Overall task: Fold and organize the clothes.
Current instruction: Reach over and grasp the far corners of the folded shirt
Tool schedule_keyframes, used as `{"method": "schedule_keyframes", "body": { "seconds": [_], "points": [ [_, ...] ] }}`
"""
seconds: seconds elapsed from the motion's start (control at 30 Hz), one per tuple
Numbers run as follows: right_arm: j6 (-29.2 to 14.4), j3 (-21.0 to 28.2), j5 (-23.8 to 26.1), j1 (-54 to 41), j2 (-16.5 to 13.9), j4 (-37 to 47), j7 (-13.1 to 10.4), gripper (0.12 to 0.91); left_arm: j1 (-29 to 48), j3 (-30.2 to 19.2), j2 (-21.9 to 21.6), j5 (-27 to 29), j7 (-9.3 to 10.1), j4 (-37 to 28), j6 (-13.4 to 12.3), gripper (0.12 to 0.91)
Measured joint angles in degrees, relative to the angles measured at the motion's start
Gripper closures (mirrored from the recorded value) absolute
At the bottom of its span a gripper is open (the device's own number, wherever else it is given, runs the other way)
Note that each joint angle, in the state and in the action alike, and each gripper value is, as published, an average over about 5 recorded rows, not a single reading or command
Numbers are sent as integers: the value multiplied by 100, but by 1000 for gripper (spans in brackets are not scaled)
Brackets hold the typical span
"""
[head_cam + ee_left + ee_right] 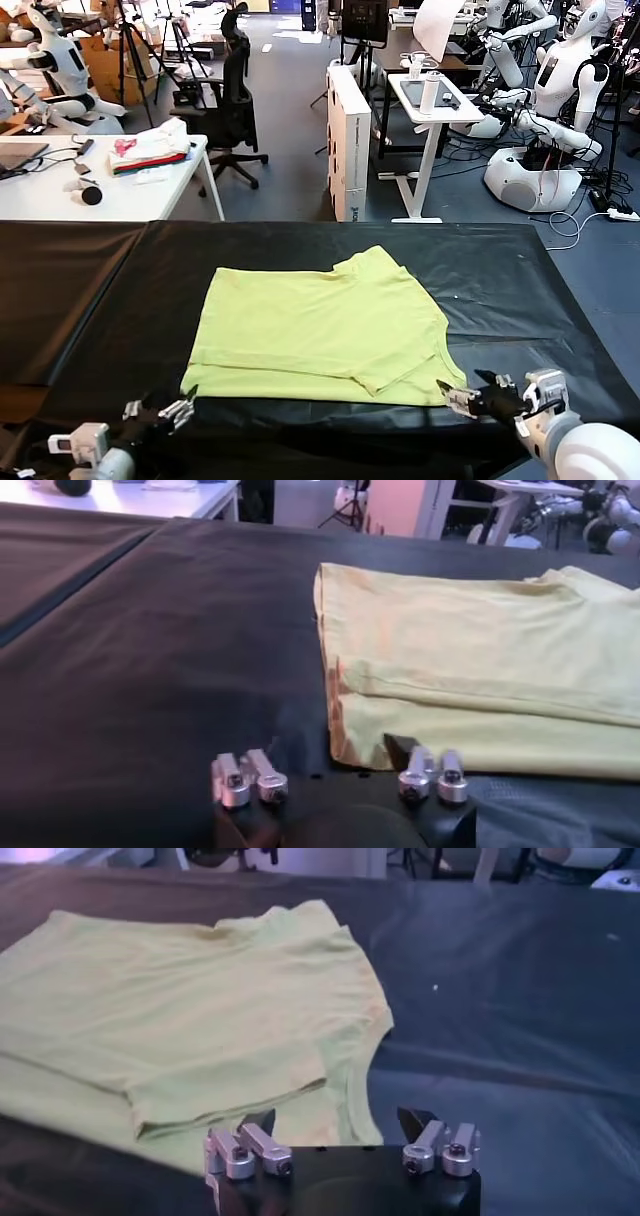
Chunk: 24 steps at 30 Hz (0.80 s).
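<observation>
The lime-yellow T-shirt lies flat on the black table, folded over on itself, with a sleeve at the far right and a doubled layer along its near edge. My left gripper hovers at the shirt's near left corner, open, with nothing between its fingers. In the left wrist view the shirt has its corner just beyond the left gripper. My right gripper is open at the near right corner. In the right wrist view the shirt's neckline lies just beyond the open right gripper.
A white desk at the back left carries a folded stack of garments. An office chair, a white box, a small standing table and other robots stand beyond the table's far edge.
</observation>
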<state>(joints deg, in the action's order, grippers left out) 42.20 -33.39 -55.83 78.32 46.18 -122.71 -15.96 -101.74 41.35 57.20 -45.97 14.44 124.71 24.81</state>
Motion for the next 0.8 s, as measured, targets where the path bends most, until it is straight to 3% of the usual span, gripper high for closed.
{"method": "schedule_keyframes", "body": {
  "seconds": [0.1, 0.2, 0.47, 0.8],
  "points": [
    [0, 429, 171, -719, 188, 411, -31, 118, 479, -55, -32, -344, 263, -99, 116, 123],
    [0, 892, 278, -1483, 367, 861, -115, 118, 1030, -202, -58, -624, 391, -235, 212, 123],
    [-1, 1925, 426, -3047, 697, 1981, -165, 118, 2404, -785, -268, -1489, 519, -876, 556, 123],
    [-1, 2584, 511, -3869, 969, 2911, -23, 118, 3900, -1702, -548, -2061, 547, -1969, 851, 123]
  ]
}}
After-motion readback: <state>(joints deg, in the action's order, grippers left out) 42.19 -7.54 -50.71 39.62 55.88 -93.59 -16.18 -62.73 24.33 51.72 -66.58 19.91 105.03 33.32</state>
